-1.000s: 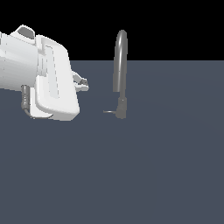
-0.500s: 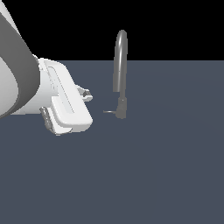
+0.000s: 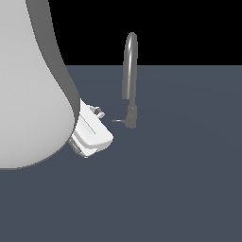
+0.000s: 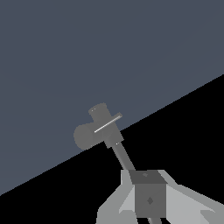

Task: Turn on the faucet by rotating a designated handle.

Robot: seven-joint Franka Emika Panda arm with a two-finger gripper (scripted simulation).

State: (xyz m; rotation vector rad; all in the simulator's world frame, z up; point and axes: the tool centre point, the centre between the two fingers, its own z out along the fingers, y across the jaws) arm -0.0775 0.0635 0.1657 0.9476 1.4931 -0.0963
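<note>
— Since you ask where it stands, the faucet [image 3: 130, 80] rises from the dark grey floor [image 3: 179, 179] a little above the middle of the exterior view, its narrow arched spout curving over the top and coming back down beside the stem to a short stubby base.

— And the handle?

— The handle [image 3: 118, 121] is a thin pale lever sticking out of that base toward the exterior view's left, level with the floor. In my wrist view I see the faucet [image 4: 103, 131] from the side, upside down, and the handle [image 4: 107, 124] is a light sliver lying across its body.

— Where are you?

— My gripper [image 3: 92, 132] sits just to the exterior view's left of the lever's free end, near it but apart, with a strip of floor showing between. My white hand is tilted, one corner low toward the floor. My arm [image 3: 33, 85] bulks up close to the camera and fills the exterior view's left side.

— Your jaws: wide or narrow?

— I cannot tell. Only a grey block and paler pieces of my hand [image 4: 150, 197] show in the wrist view, and my fingers show only in part in the exterior view.

— Any lettering?

— None that I can read on the hand or the faucet.
</note>
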